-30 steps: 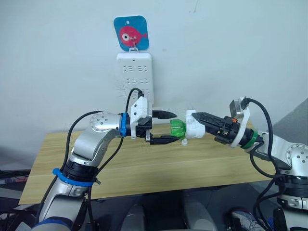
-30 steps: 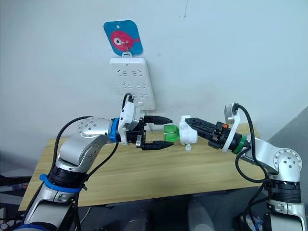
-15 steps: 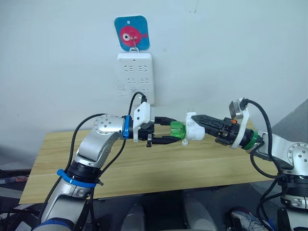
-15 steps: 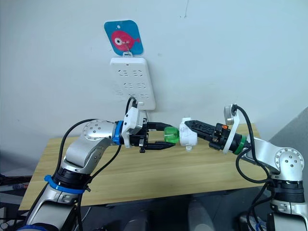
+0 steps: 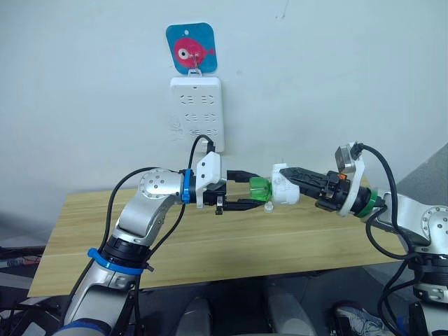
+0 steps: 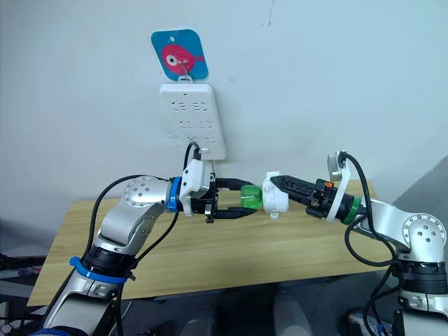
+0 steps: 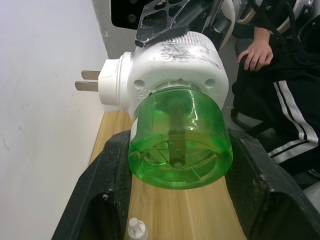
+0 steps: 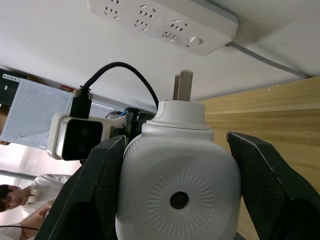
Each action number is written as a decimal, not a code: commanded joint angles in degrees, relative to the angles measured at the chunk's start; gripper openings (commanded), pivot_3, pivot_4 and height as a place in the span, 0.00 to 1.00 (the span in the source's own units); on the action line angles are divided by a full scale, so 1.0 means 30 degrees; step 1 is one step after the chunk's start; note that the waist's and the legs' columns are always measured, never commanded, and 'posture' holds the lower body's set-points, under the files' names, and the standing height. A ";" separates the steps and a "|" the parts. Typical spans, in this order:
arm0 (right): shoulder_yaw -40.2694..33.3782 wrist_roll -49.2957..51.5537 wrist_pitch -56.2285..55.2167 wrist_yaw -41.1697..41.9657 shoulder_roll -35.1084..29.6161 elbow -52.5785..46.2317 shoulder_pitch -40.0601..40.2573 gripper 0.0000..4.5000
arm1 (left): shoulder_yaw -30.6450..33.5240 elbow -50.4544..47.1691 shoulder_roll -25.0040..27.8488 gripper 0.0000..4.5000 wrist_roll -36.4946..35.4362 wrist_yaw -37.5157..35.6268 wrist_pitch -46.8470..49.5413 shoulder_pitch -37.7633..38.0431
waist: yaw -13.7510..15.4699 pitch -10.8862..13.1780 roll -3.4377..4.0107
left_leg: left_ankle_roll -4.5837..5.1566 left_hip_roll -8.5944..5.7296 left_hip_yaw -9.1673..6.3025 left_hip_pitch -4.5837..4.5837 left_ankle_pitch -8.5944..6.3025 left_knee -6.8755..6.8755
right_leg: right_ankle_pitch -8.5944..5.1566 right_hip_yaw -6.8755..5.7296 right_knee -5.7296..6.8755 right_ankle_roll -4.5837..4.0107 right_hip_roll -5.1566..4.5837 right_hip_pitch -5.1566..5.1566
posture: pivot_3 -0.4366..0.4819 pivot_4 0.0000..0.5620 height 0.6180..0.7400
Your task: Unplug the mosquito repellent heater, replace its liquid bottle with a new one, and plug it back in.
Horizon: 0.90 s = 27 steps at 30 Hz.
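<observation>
- Pale wall is seen behind a wooden table (image 5: 210, 241), and a white power strip (image 5: 197, 112) hangs on it under a blue tag with a red fish (image 5: 191, 46).
- Above the table's far edge, near its middle, the mosquito repellent heater (image 5: 283, 187) is held in the air, clear of the strip and of the tabletop.
- The heater is pinched between the two black fingers of the right gripper (image 5: 288, 183), which are pressed against its white sides; its round vented face (image 8: 176, 200) is turned toward that wrist and its two metal prongs (image 7: 87, 80) point toward the wall.
- Its liquid bottle (image 5: 259, 189), green and translucent, is still seated in the heater, with the dark wick (image 7: 175, 117) visible through the plastic.
- The left gripper (image 5: 246, 190) is set around the bottle, one finger on each side; the fingers (image 7: 107, 185) lie close along the green body, but firm contact cannot be told.
- A small white cap-like piece (image 7: 136, 230) is seen on the table under the bottle, near the far edge; what it belongs to cannot be told.
- A person's hand (image 7: 256, 50) and dark striped trousers (image 7: 282, 125) are seen beyond the table.
</observation>
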 commanded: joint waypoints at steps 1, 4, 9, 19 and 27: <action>0.0117 0.0524 0.0174 0.0594 -0.0042 -0.0765 -0.0200 0.65 | 0.0122 -0.0471 -0.0284 0.79 0.0148 0.0384 -0.0314 -0.0583 | 0.0001 0.0000 0.0000 | 0.0000 0.0000 0.0000 0.0000 0.0000 0.0000 | 0.0000 -0.0001 0.0000 0.0000 0.0000 0.0000 | 0.31 0.28 0.95; 0.0165 0.0524 0.0133 0.0656 -0.0134 -0.0755 -0.0185 0.65 | 0.0069 -0.0424 -0.0279 0.93 0.0321 0.0342 -0.0498 -0.0420 | -0.0002 0.0000 0.0000 | 0.0000 0.0000 0.0001 0.0001 0.0000 0.0000 | 0.0000 0.0000 0.0000 0.0000 0.0000 0.0000 | 0.32 0.28 0.95; 0.0202 0.0524 0.0081 0.0657 -0.0154 -0.0732 -0.0202 0.65 | -0.0055 -0.0440 -0.0166 0.93 0.0352 0.0138 -0.0302 -0.0192 | -0.0001 0.0000 -0.0001 | 0.0000 0.0000 0.0000 0.0000 0.0000 0.0000 | 0.0000 0.0000 0.0000 0.0000 0.0000 0.0000 | 0.32 0.28 0.95; 0.0296 0.0524 0.0032 0.0692 -0.0161 -0.0838 -0.0104 0.65 | 0.0182 -0.0517 -0.0131 0.51 0.0113 0.0131 0.0155 -0.0047 | 0.0003 0.0000 0.0000 | 0.0000 0.0000 -0.0001 0.0001 0.0000 0.0000 | 0.0000 -0.0001 0.0000 0.0000 0.0000 0.0000 | 0.32 0.28 0.95; 0.0440 0.0524 0.0355 0.1172 -0.0579 -0.0901 -0.0112 0.65 | -0.0029 -0.0383 -0.0345 0.51 0.0335 -0.0006 -0.0701 0.0021 | 0.0002 0.0000 0.0000 | 0.0000 0.0000 -0.0001 0.0000 0.0000 0.0000 | 0.0000 -0.0001 -0.0001 0.0000 0.0000 0.0000 | 0.32 0.27 0.95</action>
